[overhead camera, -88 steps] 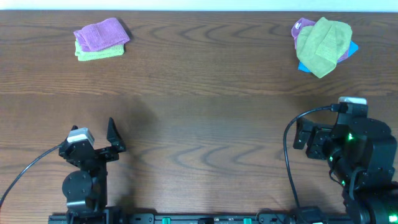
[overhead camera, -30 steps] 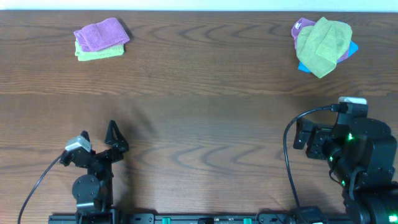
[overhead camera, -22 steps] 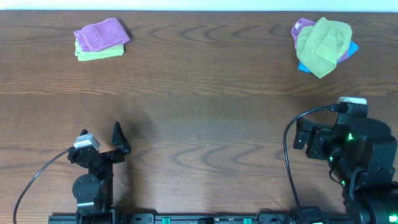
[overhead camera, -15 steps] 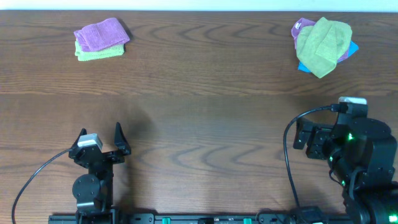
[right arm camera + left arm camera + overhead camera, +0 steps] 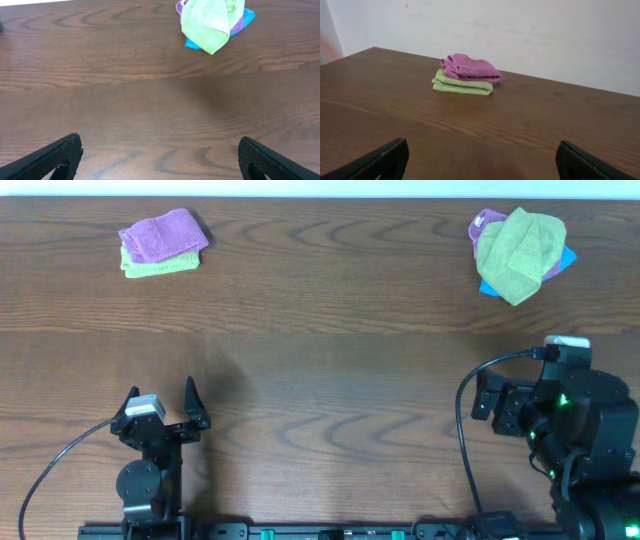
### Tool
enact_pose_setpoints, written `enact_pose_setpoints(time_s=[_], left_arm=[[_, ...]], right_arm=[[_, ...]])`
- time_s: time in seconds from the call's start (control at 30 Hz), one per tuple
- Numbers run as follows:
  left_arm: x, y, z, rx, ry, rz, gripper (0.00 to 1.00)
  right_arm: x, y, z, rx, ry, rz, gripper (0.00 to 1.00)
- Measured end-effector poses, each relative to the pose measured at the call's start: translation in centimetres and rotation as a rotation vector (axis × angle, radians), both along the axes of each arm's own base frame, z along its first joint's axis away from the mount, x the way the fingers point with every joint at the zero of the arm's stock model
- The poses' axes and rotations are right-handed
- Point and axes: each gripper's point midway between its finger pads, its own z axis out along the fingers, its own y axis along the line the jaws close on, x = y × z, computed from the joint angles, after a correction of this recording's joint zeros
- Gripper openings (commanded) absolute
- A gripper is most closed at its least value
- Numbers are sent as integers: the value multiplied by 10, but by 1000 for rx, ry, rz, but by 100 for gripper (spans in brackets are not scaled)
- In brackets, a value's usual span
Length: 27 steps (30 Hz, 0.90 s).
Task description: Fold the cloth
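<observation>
The crumpled purple-magenta microfiber cloth point(image 5: 490, 220) lies on the wooden tabletop point(image 5: 330, 350), well ahead of the right claw point(image 5: 160, 147) and apart from it. A rumpled yellow-green cloth point(image 5: 518, 252) mostly covers it, and what may be its white tag peeks out. That claw gapes wide and empty. The left claw point(image 5: 482, 152) is likewise spread.

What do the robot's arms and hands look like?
Both arms are black with black cables. The left arm has a grey block on top; the right arm is bulkier, with green lights and a white tab. The left hand and right hand each have two black fingers.
</observation>
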Motion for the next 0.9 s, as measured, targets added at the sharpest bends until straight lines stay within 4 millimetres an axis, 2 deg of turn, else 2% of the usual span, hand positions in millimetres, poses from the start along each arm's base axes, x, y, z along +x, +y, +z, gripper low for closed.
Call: enact_pose_setpoints(time_s=[0.2,0.3,0.4,0.5,0.6,0.67,0.73,0.9], left_arm=[[0,0,0,0,0,0,95],[0,0,0,0,0,0,95],[0,0,0,0,0,0,95],[0,0,0,0,1,0,95],[0,0,0,0,1,0,95],[0,0,0,0,1,0,95],[0,0,0,0,1,0,95],[0,0,0,0,1,-1,95]], right_arm=[[-8,-6,-7,-37,40,-8,99],[-14,-14,-1,-92,8,-14,99],[-23,-21,14,-147,-111,-14,99],[-33,-26,30,-199,-323,-9,99],[-35,-29,11,-235,-413,-5,99],[-29,-28,-12,-243,-431,2,99],[-19,-27,-45,-247,-413,15,99],[-3,-25,-79,-237,-431,32,99]])
